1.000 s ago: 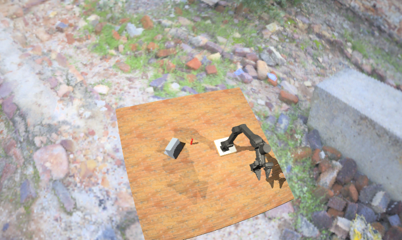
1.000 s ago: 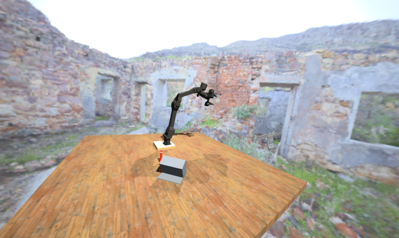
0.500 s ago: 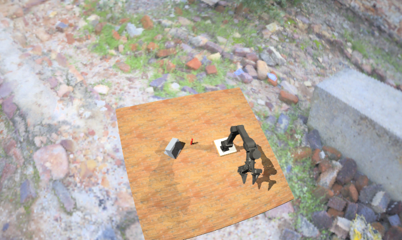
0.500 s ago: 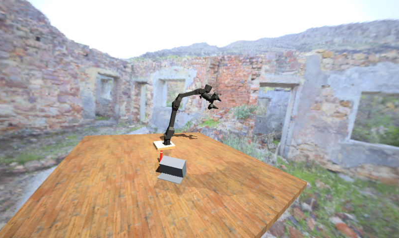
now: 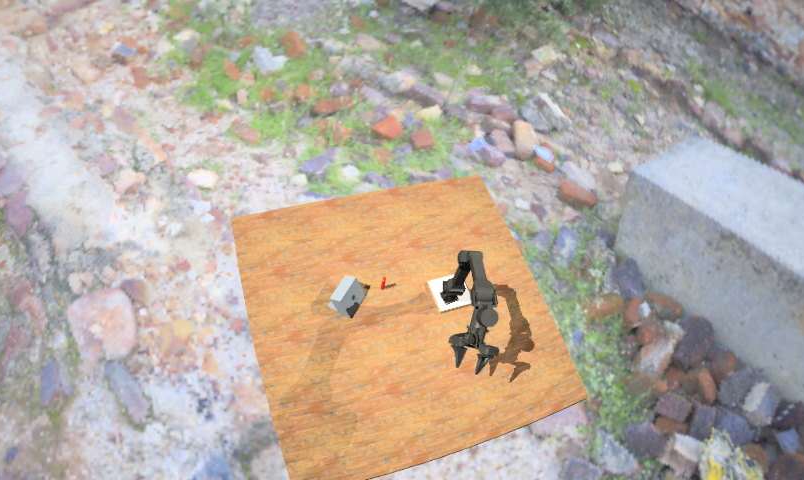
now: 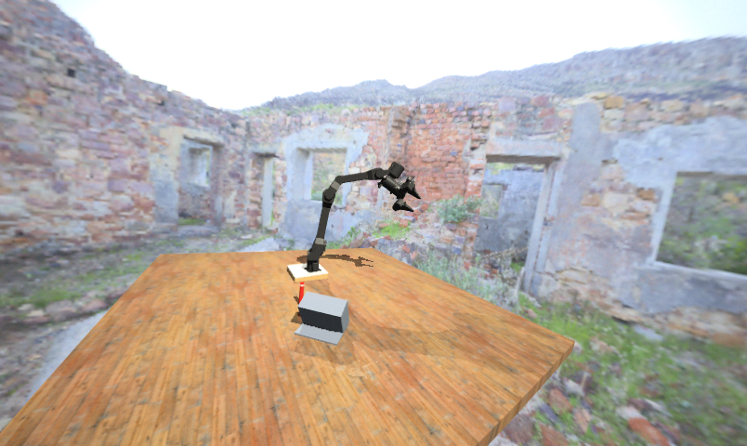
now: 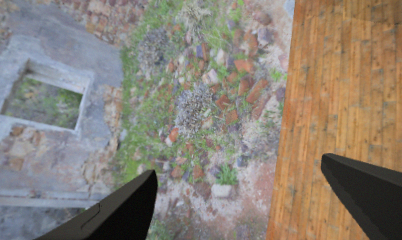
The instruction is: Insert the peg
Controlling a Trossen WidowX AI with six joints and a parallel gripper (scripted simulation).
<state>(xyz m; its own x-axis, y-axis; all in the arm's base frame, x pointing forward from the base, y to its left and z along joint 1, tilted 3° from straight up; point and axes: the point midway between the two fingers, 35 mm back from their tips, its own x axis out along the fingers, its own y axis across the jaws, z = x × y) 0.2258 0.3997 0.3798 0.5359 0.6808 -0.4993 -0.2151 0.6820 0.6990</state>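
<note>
Claw (image 5: 473, 361) spread wide, empty, raised high near desk (image 5: 394, 416) edge, presumably readied for grasping; peg (image 5: 383, 283) upright between panel (image 5: 346, 295) and arm base, untouched.

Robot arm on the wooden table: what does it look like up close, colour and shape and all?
The slim dark grey, almost black arm is built of boxy links with rounded joints, rising from a small square white base plate. Its gripper ends in two matte black fingers that taper to blunt wedge tips. One finger shows a faint moulded seam line. No cables, stickers or lettering are visible.
</note>
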